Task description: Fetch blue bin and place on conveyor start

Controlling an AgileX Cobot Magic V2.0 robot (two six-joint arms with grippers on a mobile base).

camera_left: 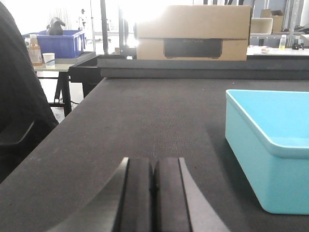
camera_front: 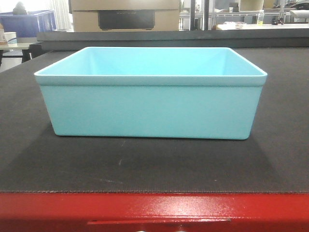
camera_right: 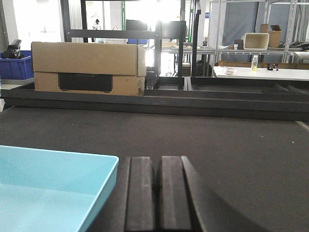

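The blue bin (camera_front: 150,96), a light cyan tub, stands upright and empty on the dark woven belt of the conveyor start (camera_front: 145,164), behind its red frame (camera_front: 154,212). My left gripper (camera_left: 153,166) is shut and empty, low over the belt, to the left of the bin (camera_left: 270,150) and apart from it. My right gripper (camera_right: 157,164) is shut and empty, just right of the bin's rim (camera_right: 58,188), close beside it. Neither gripper shows in the front view.
A cardboard box (camera_right: 89,67) stands beyond the belt's far black edge. A dark blue crate (camera_left: 60,42) sits on a side table at the far left, with a bottle and a cup. Shelving and tables stand at the far right (camera_right: 260,48).
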